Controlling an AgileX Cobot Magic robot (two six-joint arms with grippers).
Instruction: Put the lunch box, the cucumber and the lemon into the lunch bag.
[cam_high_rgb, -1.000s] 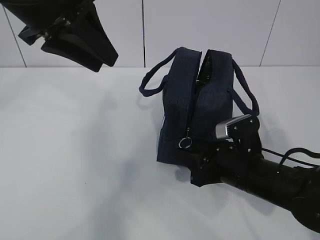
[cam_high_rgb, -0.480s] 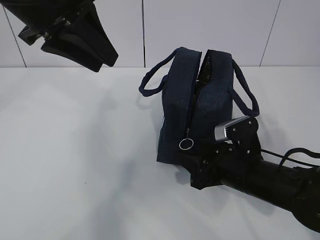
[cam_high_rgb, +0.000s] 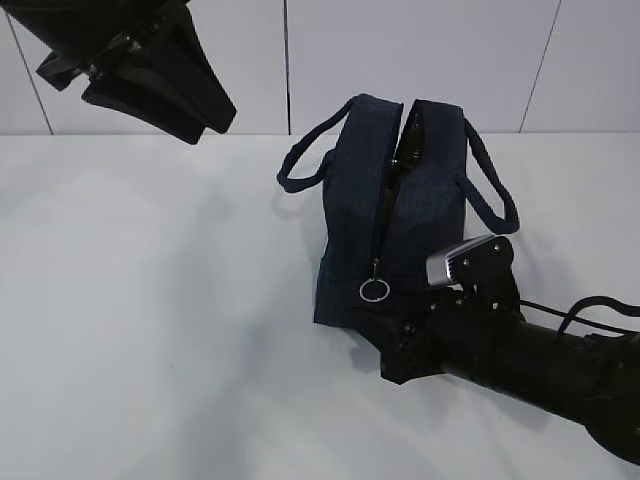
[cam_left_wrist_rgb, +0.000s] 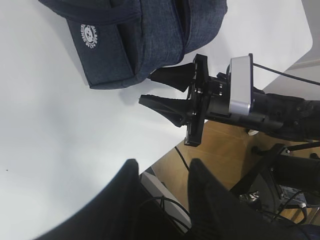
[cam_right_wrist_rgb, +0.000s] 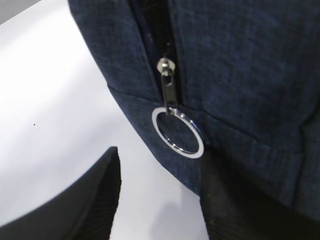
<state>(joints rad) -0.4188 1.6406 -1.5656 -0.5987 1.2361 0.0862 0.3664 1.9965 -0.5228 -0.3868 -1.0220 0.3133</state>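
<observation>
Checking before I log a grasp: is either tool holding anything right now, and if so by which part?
Nothing is held. The right tool stands open just short of the lunch bag, its ring pull hanging free. The left tool hangs empty above the table.

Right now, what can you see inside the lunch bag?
Through the partly open top of the lunch bag, only a dark, shiny strip of lining shows. The fabric walls cover the rest, so whether anything lies inside cannot be told.
</observation>
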